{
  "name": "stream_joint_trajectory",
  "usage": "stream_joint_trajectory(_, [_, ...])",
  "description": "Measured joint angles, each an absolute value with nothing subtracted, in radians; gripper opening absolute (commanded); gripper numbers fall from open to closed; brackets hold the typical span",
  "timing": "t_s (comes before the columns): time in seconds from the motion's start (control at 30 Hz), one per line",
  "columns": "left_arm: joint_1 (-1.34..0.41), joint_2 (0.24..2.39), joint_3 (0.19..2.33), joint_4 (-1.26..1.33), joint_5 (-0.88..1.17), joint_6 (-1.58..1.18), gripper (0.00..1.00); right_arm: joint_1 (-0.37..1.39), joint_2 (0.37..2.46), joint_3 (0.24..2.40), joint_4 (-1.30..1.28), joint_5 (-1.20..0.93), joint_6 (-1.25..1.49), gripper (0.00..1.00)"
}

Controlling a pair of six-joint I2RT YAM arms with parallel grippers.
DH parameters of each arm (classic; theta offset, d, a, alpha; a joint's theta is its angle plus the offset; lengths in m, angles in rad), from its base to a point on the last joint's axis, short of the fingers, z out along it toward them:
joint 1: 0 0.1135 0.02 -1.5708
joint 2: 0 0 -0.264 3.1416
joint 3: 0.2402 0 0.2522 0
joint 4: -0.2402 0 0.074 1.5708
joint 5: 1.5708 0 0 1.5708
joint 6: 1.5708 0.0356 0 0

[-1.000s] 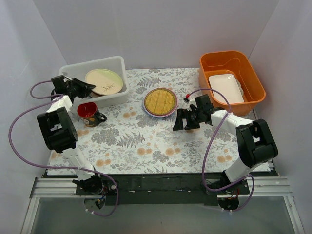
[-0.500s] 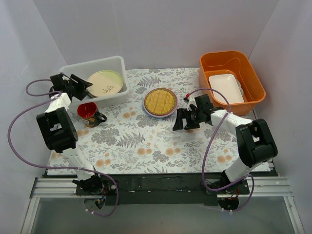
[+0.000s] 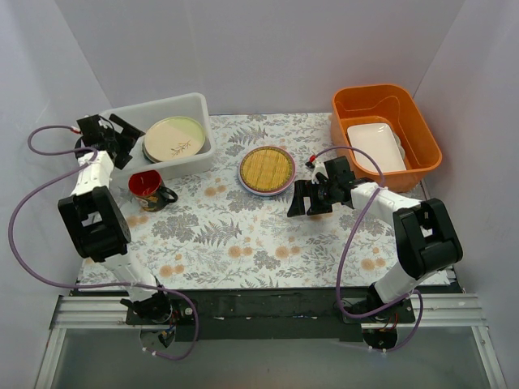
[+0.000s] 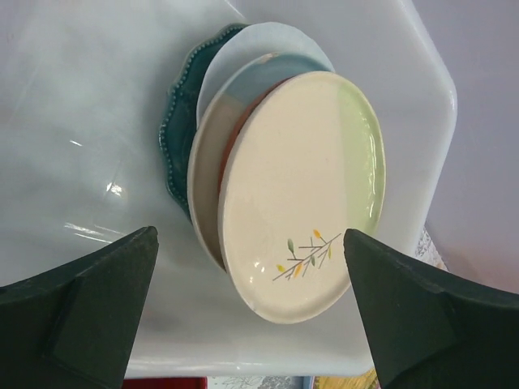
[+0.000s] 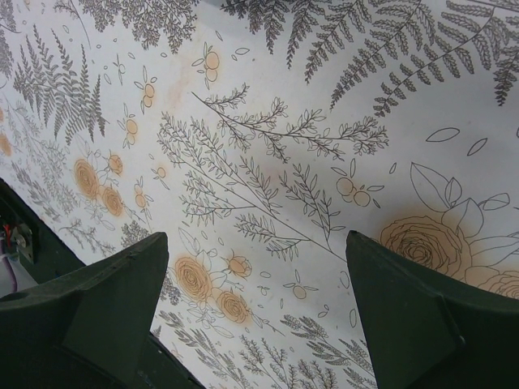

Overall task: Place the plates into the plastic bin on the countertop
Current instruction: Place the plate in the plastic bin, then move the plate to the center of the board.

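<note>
- your left gripper [image 4: 250, 239] is hanging wide open over the plates [image 4: 300, 194] stacked in the plastic bin [image 4: 81, 121]; red mug [image 3: 147, 186] is sitting just beside it
- right gripper [image 5: 255, 239] is gaping wide over bare countertop [image 3: 243, 235]; woven-bamboo plate [image 3: 267, 169] is lying nearby

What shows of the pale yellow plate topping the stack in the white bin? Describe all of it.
The pale yellow plate is round and glossy, seemingly glazed ceramic: cream shading to pale green on one side, with a sprig of yellow and green leaves. It lies face up atop the stack inside the plastic bin, resting on a red-brown plate and shifted off-centre from those below. The open left end effector hangs above, not touching.
</note>
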State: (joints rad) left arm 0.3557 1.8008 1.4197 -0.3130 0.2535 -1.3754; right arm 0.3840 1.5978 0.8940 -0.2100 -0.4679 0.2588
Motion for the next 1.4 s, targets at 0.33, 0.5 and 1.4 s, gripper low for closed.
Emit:
stream_joint_trajectory(0.33, [0.183, 1.698, 1.470, -0.344, 0.128, -1.305, 0.98, 0.384, 1.596, 0.894, -0.210, -0.468, 0.259, 0.97])
stream_joint_trajectory(0.5, [0.110, 1.689, 1.475, -0.355, 0.108, -1.279, 0.98, 0.384, 1.596, 0.894, -0.209, -0.468, 0.261, 0.97])
stream_joint_trajectory(1.4, [-0.390, 1.725, 1.517, -0.390, 0.039, -1.227, 0.84, 0.384, 1.596, 0.894, -0.208, -0.441, 0.294, 0.88])
